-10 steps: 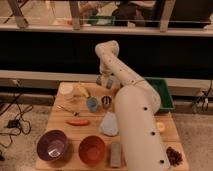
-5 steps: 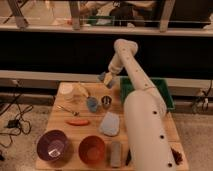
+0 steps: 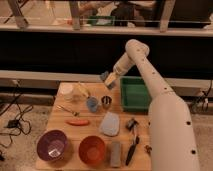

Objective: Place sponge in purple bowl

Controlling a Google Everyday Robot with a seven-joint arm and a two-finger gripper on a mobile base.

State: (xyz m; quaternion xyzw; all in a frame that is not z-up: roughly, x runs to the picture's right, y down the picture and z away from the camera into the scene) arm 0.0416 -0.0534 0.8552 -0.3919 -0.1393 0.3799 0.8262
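We see a robotics lab: wooden desk (image 3: 65,131) of test objects, floor cables (image 3: 12,122), claw (image 3: 108,80) above the desk.

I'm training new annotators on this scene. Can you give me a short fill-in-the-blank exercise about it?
1. The gripper hangs above the table's far edge, holding the ____.
2. The purple bowl sits at the table's front ____ corner in the picture.
3. The bowl next to the purple one is ____.
4. The green bin lies to the ____ of the gripper in the picture.

Missing words: sponge; left; orange; right
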